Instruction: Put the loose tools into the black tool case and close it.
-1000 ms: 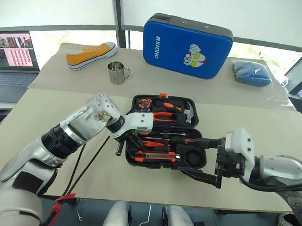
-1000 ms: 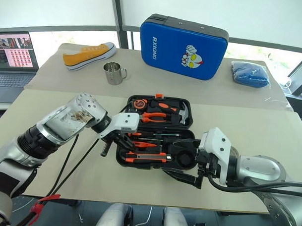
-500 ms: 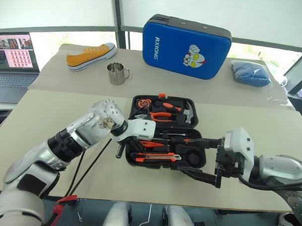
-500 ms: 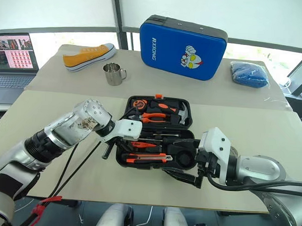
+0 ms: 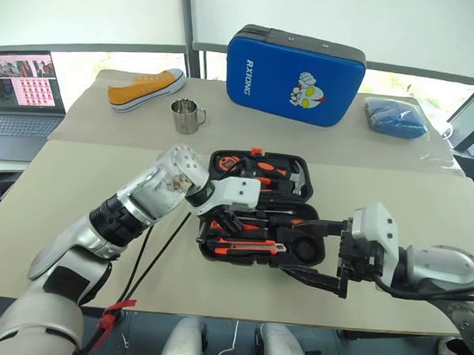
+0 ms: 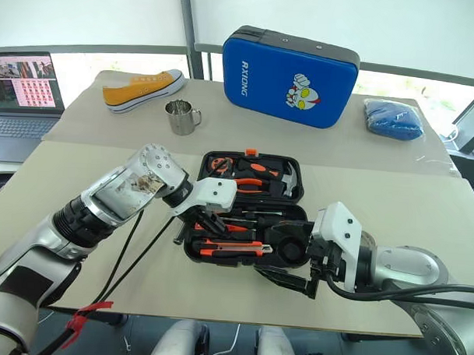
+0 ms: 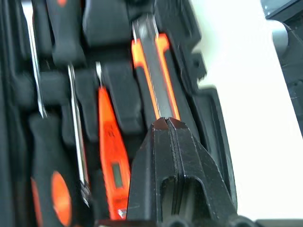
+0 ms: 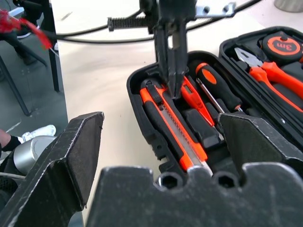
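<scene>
Orange-and-black utility knife (image 7: 154, 71) was best pressed squarely into its slot at the black tool case's (image 5: 316, 250) six o'clock edge by the pressed-together left gripper (image 8: 171, 87), the spread right gripper (image 5: 316, 250) being kept clear.

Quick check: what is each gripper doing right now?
Left gripper: shut, empty, fingers over the open black moulded plastic tool case.
Right gripper: open, holding nothing.
</scene>
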Controlling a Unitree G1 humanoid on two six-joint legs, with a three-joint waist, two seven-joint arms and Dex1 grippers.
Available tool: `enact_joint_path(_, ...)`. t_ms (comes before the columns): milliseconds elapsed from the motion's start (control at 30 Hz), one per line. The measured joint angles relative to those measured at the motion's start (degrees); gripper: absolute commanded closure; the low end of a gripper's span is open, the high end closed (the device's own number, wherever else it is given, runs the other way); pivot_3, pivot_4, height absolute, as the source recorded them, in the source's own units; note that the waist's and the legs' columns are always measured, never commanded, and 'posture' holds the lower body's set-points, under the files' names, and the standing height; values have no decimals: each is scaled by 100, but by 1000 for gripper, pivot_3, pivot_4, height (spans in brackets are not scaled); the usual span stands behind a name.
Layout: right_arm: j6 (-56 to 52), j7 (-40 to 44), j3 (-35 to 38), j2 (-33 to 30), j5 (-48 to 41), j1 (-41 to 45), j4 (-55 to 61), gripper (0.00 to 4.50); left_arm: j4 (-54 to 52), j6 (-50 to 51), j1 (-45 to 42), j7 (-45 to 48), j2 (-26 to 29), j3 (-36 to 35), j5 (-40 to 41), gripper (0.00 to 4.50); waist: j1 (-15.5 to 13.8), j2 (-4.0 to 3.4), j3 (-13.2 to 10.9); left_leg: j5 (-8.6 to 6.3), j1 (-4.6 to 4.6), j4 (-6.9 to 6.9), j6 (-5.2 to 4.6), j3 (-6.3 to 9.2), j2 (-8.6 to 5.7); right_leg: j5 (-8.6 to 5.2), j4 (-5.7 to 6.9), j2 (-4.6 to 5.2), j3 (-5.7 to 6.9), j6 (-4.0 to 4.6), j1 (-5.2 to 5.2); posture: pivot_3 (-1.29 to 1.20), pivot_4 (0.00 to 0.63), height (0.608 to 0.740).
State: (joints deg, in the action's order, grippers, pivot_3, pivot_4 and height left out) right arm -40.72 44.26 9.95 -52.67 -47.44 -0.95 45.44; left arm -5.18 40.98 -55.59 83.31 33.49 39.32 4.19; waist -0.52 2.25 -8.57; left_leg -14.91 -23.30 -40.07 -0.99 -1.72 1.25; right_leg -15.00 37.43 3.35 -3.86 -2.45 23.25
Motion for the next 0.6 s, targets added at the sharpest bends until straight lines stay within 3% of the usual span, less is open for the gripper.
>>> enact_joint_path(300,-2,-111,56,0,-14,-220,109,0,211,-633,141,-122,-243,512,-493,4484,2,-1,1,0,6,0,0,2,-2,0,-3,1,0,0,-9,0,150,739)
enact_joint_path(600,-43,-246,241,-17,-123,-334,241,0,427,-776,215,-253,-564,354,-640,4484,-25,-6,5,6,11,-1,-12,26,-19,2,-30,4,-3,-13,-44,0,150,739)
